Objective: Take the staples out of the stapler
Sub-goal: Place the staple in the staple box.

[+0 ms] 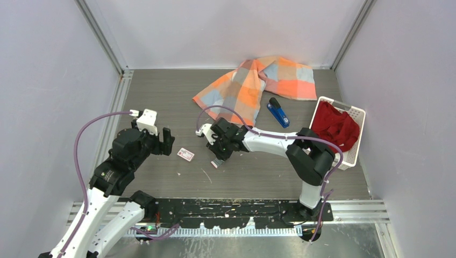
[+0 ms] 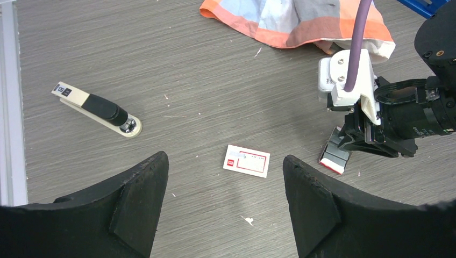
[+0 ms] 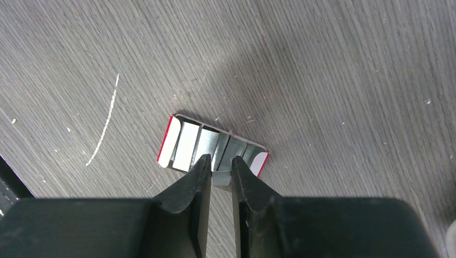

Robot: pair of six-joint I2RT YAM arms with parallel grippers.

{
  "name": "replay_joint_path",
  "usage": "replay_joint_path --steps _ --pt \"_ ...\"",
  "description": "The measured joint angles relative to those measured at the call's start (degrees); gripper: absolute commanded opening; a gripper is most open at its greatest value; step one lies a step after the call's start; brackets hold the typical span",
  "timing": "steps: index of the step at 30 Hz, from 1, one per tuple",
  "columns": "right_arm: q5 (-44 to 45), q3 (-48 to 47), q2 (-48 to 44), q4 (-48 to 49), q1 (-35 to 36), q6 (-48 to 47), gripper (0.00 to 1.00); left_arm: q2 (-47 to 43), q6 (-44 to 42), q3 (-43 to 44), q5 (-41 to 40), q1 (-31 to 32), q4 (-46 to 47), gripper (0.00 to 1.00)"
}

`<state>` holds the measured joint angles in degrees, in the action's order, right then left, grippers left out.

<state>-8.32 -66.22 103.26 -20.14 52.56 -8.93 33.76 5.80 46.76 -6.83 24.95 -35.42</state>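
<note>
My right gripper (image 3: pixel 219 171) pinches a strip of staples (image 3: pixel 221 179) over the box (image 3: pixel 185 141), mid-way across the table (image 1: pixel 161 91), likely to lay it with the others. My left gripper (image 2: pixel 223 161) hangs spread. The stapler (image 1: pixel 278 112) lies by the cloth (image 1: pixel 258 80), toward the far edge.

Robot lab cell: plain white panel walls (image 1: pixel 226 27), aluminium frame posts (image 1: pixel 103 35), grey wood-grain tabletop (image 1: pixel 161 91), mounting rail (image 1: pixel 357 208).

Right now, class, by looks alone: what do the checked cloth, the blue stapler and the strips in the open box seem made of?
Checked cloth: woven fabric, matte; it lies in soft folds. Blue stapler: likely plastic, smooth, evenly coloured. Staples: metal, silver-grey with a sheen, finely ribbed strips.
</note>
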Motion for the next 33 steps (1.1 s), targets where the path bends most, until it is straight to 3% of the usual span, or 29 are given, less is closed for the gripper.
replay_joint_path --steps 33 --pt "0.0 -0.4 0.6 -0.8 0.0 -0.2 0.29 0.0 0.0 0.0 0.0 -0.2 0.0 0.78"
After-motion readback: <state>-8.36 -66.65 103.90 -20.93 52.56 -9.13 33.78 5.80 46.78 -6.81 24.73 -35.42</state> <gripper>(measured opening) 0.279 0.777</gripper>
